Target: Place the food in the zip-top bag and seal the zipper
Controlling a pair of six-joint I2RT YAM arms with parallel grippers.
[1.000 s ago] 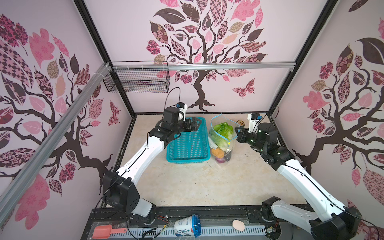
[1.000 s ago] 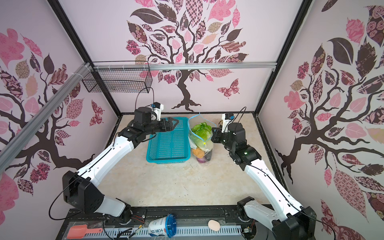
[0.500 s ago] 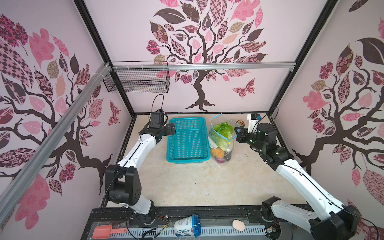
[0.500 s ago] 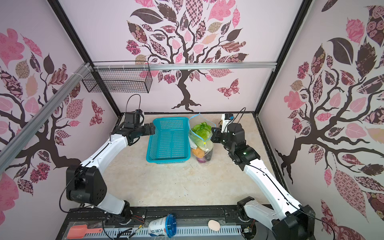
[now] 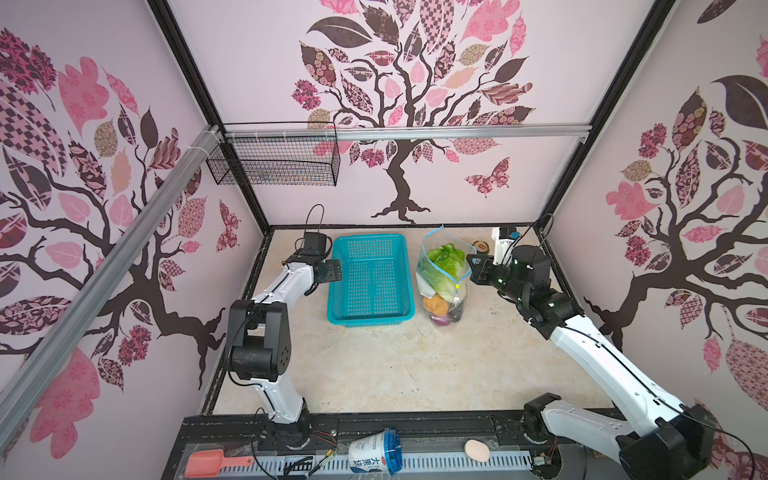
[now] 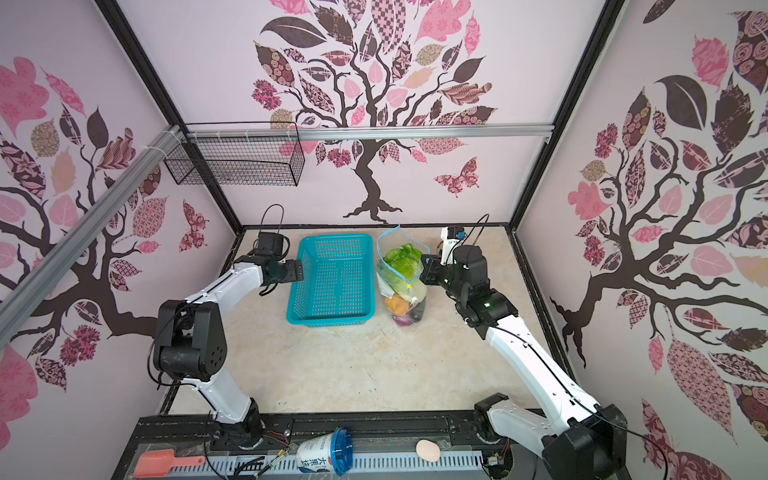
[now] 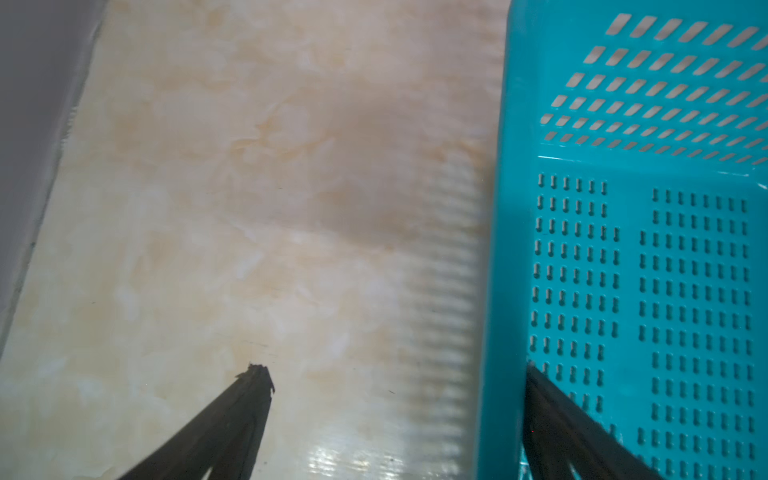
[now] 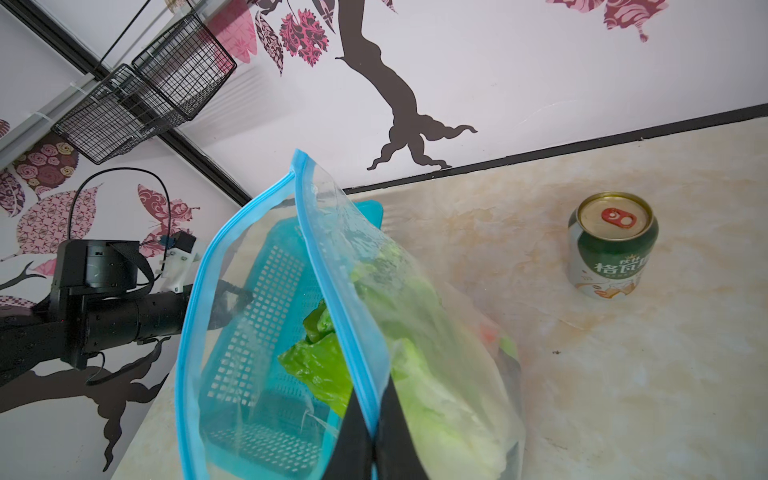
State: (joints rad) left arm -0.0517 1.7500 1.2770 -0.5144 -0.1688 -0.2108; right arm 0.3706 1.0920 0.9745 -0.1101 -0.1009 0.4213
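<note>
my right pincer (image 8: 374, 428) clamped shut on zipper (image 8: 332, 291) strip. this keeps floppy zip-top bag (image 5: 428, 249) upright, mouth gaping, right of centre in both top views. food (image 5: 436, 305) sits inside, cabbage (image 5: 446, 266) on top. teal basket (image 5: 370, 286) just left of bag looks bare (nothing more to load, i judge). left pincer (image 7: 395, 370) spread wide, holding nothing, straddling basket's left rim. yellow slider (image 5: 457, 286) sits at strip's near end, sealing not yet done.
</note>
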